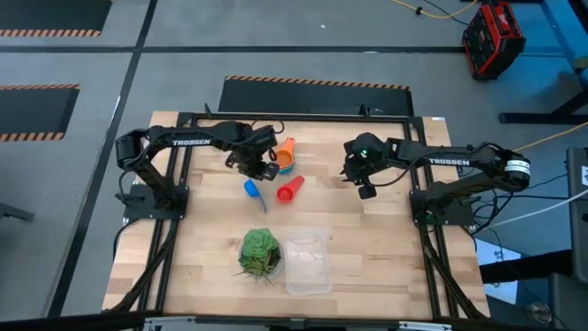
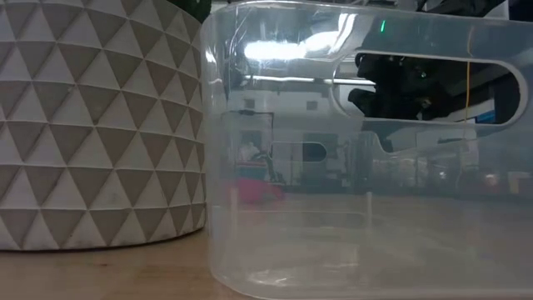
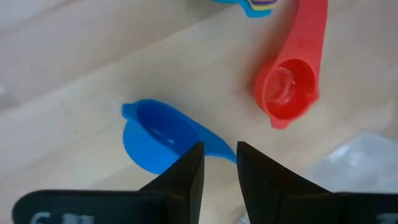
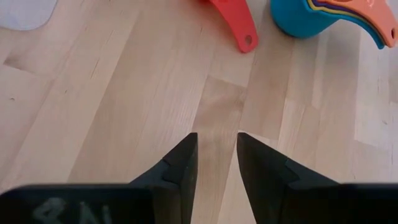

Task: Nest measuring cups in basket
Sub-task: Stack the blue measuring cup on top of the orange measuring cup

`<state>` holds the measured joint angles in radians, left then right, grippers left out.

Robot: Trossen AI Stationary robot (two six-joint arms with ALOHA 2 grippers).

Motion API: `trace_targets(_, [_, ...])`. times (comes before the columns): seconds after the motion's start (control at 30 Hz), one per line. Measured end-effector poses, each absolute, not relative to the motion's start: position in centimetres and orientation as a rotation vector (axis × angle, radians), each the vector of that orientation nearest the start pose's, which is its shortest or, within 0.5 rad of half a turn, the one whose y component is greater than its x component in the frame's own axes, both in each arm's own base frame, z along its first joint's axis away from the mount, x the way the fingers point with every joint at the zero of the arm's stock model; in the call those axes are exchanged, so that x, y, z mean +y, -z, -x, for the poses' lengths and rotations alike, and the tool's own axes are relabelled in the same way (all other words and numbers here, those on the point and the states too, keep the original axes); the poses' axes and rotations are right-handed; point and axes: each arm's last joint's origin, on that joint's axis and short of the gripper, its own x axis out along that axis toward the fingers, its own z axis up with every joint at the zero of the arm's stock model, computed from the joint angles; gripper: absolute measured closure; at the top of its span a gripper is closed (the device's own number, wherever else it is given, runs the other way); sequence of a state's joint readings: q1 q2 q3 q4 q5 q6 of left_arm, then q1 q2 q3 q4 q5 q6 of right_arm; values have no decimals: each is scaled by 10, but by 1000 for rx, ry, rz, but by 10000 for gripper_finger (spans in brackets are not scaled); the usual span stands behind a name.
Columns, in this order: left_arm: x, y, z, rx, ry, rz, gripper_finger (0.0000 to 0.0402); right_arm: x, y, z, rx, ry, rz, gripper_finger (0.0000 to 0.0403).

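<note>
Measuring cups lie loose on the worktop (image 1: 202, 248): a blue cup (image 3: 155, 134) just ahead of the left tool (image 3: 219, 163), its handle running between the slightly parted fingers, which grip nothing; a red cup (image 3: 287, 93) lies beyond it, and a nested stack (image 4: 323, 14) is cut off at the frame edge. The right tool (image 4: 216, 152), fingers narrowly apart, hovers over bare wood with open room around. The clear basket (image 1: 308, 260) sits well apart from both tools, beside a leafy ball (image 1: 260, 250); in the low view it blurs everything behind.
</note>
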<state>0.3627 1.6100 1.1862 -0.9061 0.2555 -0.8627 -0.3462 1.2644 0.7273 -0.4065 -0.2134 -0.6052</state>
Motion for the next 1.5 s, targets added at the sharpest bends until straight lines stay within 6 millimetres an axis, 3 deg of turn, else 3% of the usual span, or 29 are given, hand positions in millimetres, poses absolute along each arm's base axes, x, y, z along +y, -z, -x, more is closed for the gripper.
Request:
trace_targets(0.23, [107, -229, -282, 1177, -613, 1220, 315, -75, -204, -226, 903, -153, 303, 286])
trace_targets(0.5, [88, -230, -288, 1203, -623, 1445, 315, -75, -204, -226, 903, -153, 303, 286])
trace_targets(0.9, [39, -228, -299, 1127, -897, 1350, 315, -75, -204, -226, 896, -153, 310, 286])
trace_targets(1.17, [18, -227, -301, 1047, -993, 1285, 315, -75, -204, -226, 897, -154, 310, 286])
trace_targets(1.5, [3, -202, -315, 1100, -1027, 1261, 315, -75, -204, -227, 890, -153, 316, 286])
